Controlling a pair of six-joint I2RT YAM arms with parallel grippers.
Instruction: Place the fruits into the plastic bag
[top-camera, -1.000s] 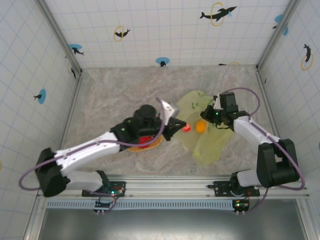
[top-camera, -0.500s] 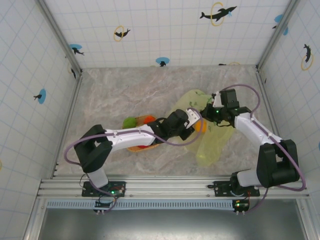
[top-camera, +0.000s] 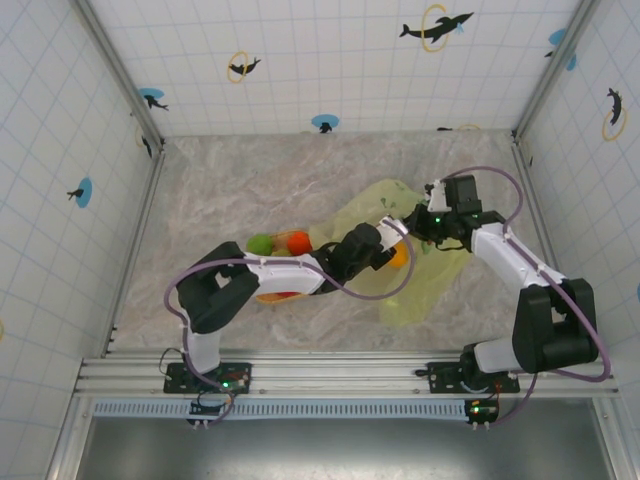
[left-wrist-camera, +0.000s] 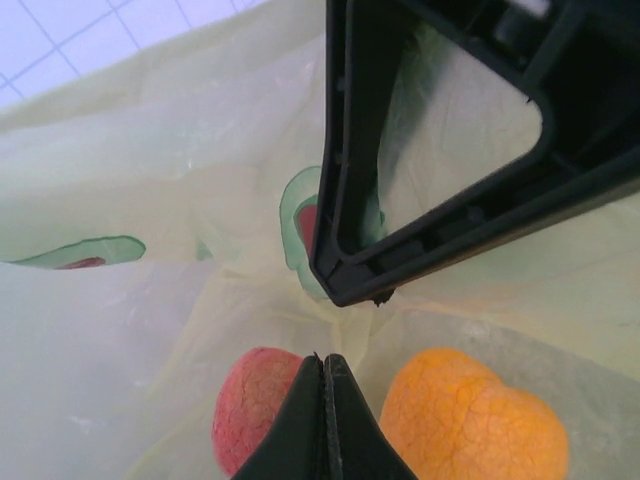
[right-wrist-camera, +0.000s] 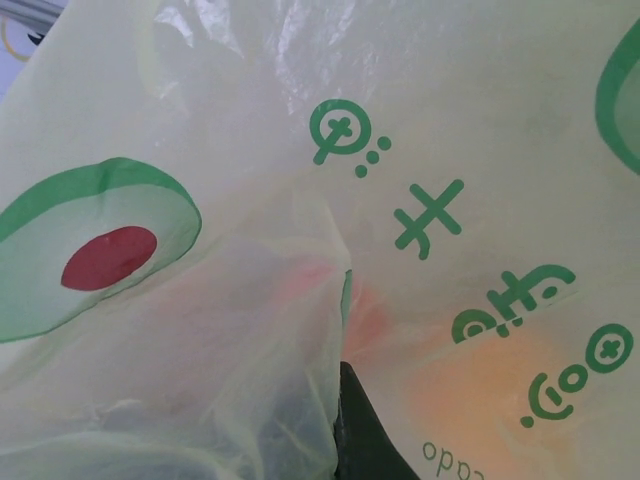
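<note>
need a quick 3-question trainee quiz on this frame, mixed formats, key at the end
1. True or false: the left gripper is shut with nothing between its fingers.
2. In the left wrist view, what lies inside the plastic bag? A) a red fruit and an orange fruit; B) two green fruits; C) a banana.
3. In the top view, what colour is the round fruit just left of the orange-red fruit?
Key: 1 true; 2 A; 3 green.
</note>
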